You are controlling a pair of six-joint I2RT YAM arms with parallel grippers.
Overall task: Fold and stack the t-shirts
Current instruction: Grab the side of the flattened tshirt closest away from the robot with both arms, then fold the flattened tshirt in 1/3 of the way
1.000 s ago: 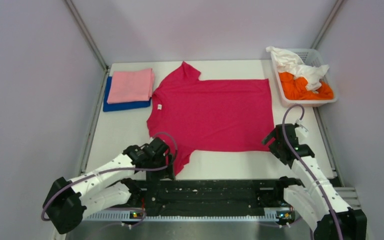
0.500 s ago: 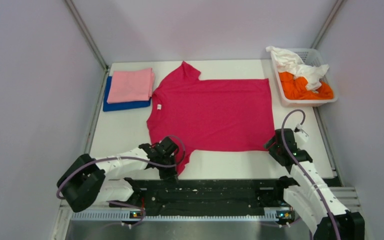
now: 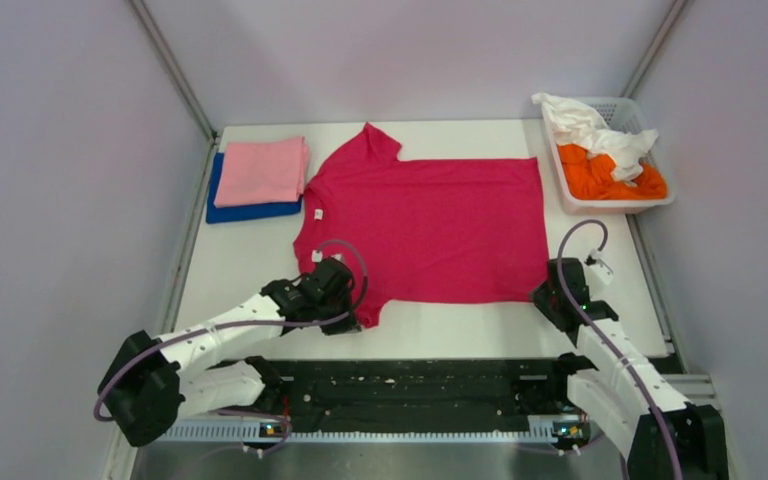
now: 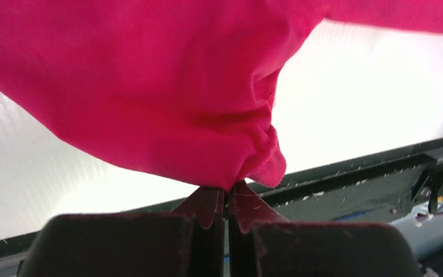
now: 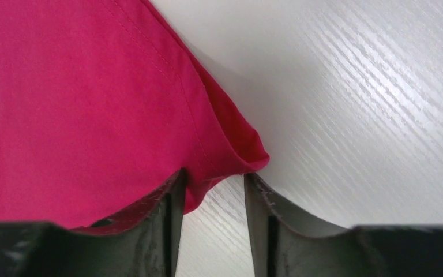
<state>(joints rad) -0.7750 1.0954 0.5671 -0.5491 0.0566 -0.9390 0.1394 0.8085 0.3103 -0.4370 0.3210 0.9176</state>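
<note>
The magenta-red t-shirt point(image 3: 430, 225) lies spread flat in the middle of the table, neck to the left. My left gripper point(image 3: 352, 318) is shut on its near sleeve point(image 4: 231, 133), and the cloth bunches up from the closed fingertips point(image 4: 226, 193). My right gripper point(image 3: 543, 297) is at the shirt's near right hem corner point(image 5: 231, 150). Its jaws stand partly open, with that corner lying between the fingertips point(image 5: 213, 182). A folded light pink t-shirt point(image 3: 260, 170) rests on a folded royal blue t-shirt point(image 3: 235, 211) at the back left.
A white slotted basket point(image 3: 615, 205) at the back right holds a crumpled orange t-shirt point(image 3: 610, 175) and a white t-shirt point(image 3: 590, 128). The black rail point(image 3: 420, 385) with the arm bases runs along the near edge. Grey walls close in both sides.
My left gripper closed on the near sleeve and drew it slightly away from the table edge. The right gripper's jaws narrowed around the hem corner.
</note>
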